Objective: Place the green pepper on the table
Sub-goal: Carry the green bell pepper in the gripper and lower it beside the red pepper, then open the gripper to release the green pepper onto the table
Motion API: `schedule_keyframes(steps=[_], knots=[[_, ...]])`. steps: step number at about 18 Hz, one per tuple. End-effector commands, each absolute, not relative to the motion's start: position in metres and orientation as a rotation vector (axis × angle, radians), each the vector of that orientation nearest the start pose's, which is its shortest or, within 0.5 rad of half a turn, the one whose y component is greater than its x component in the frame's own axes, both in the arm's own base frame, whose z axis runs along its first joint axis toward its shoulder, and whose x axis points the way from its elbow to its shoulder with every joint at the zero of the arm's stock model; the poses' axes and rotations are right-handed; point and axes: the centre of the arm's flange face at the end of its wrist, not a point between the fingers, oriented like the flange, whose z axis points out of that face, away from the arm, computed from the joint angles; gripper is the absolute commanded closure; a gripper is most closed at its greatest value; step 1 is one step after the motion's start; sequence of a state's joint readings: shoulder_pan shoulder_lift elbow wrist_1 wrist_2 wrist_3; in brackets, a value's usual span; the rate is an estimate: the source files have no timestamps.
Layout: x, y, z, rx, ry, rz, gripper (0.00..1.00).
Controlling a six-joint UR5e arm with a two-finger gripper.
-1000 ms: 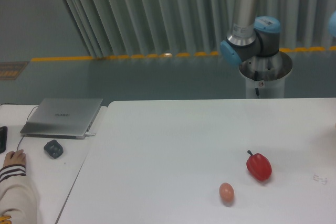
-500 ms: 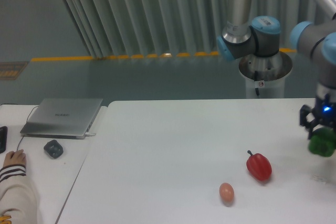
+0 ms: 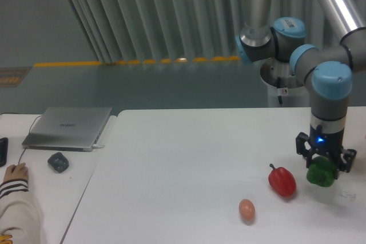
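The fixed camera is looking down across a large white tabletop (image 3: 189,158). A grey and blue robot arm (image 3: 329,92) is reaching down from the far right, and its hand (image 3: 323,163) is pointing straight down near the tabletop's right edge. The hand's two dark fingers are clamping the green pepper (image 3: 321,174) from both sides (a small blue light is glowing just above them). The green pepper is hanging clear of the surface; how far above it cannot be judged. A red pepper (image 3: 282,181) is lying just to the left of it, apart from it. A small tan egg (image 3: 246,209) is sitting nearer the front edge, left of the red pepper. On a smaller desk (image 3: 34,198) at the left, a closed silver laptop (image 3: 68,127) is resting beside a dark mouse (image 3: 58,162), and a person's hand (image 3: 15,171) is lying at that desk's left edge.
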State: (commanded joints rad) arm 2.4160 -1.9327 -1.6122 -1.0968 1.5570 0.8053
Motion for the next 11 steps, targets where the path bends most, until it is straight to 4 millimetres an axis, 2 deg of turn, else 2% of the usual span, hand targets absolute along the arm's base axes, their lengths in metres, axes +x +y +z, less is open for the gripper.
schedule_keyframes(steps=[4,6,8,11], knots=[[-0.3774,0.5156,0.3013,-3.078,-0.058,0.079,0.35],[-0.3775,0.5157,0.3014,-3.077,-0.056,0.081,0.21],[-0.3778,0.516,0.3032,-3.074,-0.051,0.086,0.01],[-0.3789,0.515,0.3109,-3.082,-0.039,0.128,0.0]])
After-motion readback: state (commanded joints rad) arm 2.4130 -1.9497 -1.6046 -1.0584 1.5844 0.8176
